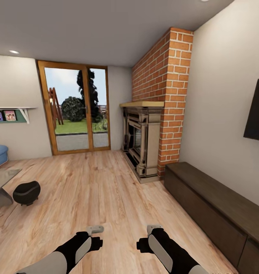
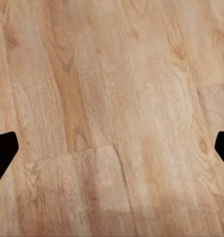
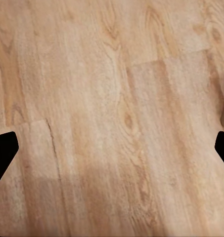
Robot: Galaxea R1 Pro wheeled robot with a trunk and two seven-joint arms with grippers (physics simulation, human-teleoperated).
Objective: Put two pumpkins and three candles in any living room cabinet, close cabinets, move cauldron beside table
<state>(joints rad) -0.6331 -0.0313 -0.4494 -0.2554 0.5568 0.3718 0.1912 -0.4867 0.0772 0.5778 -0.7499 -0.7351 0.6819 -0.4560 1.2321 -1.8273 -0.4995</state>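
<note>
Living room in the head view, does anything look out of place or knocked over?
Only the squat matte black cauldron, which sits on the light wood plank floor beside the pale glass-topped low table. It is upright. The long dark brown cabinet looks closed. Nothing spilled.

My black-and-white arms end in my left gripper (image 1: 95, 229) and right gripper (image 1: 154, 229), pale grey at the tips. Under them the light honey-tan wood plank floor (image 1: 106, 182) shows darker brown grain streaks. Near left sits the squat matte black cauldron (image 1: 26, 192), beside the pale glassy table (image 1: 2, 179) with grey legs. At right runs the long dark brown wood cabinet (image 1: 217, 213); beyond it, the red brick chimney (image 1: 163, 87) with pale mortar lines.
</note>
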